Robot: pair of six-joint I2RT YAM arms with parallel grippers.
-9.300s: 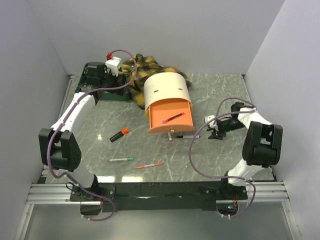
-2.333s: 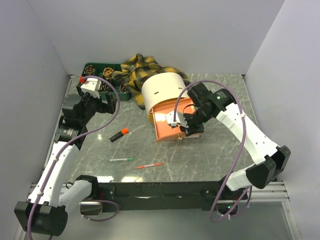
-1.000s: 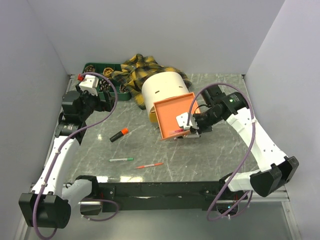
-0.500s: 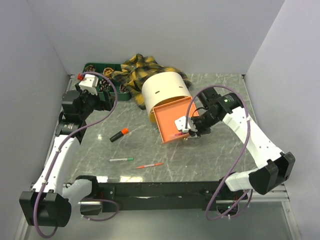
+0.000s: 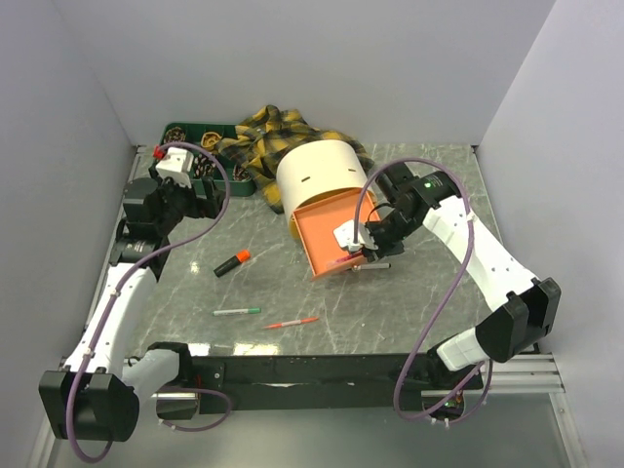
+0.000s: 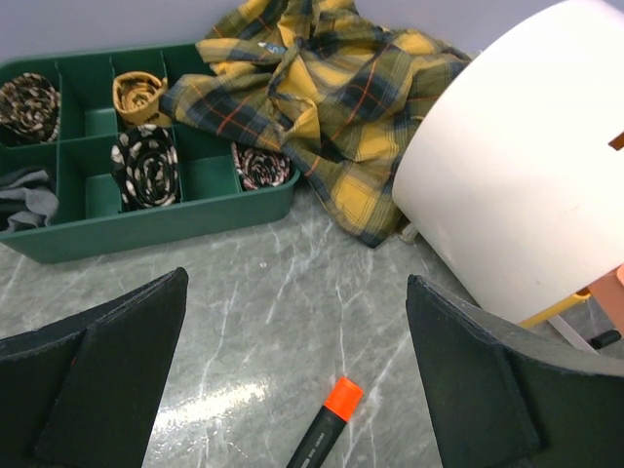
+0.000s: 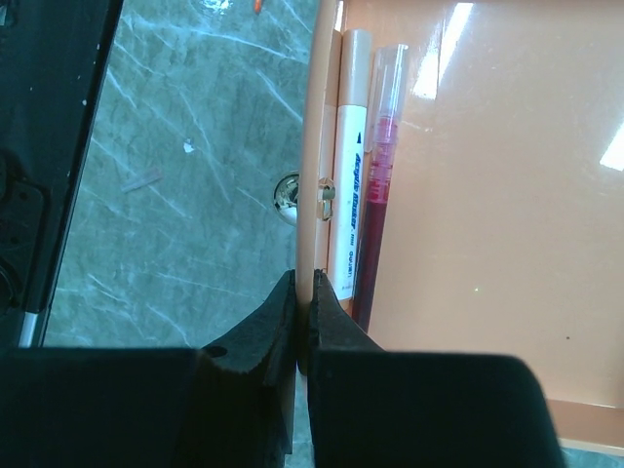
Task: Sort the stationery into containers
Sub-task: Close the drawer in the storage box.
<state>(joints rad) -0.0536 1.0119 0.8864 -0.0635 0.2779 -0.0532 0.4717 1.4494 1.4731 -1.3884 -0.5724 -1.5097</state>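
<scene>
Your right gripper (image 7: 303, 292) is clamped on the front wall of the orange plastic tray (image 7: 468, 214), which projects from the cream cylindrical drum (image 5: 327, 171). A white marker (image 7: 346, 195) and a red pen (image 7: 378, 175) lie inside against that wall. Your left gripper (image 6: 295, 283) stands spread wide above the black highlighter with orange cap (image 6: 327, 429).

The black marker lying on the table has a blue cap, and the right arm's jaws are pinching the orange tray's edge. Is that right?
Not quite. The black marker has an orange cap, not blue; the left wrist view shows it clearly. The rest is right: the right arm's jaws are shut on the edge of the orange tray.
</scene>
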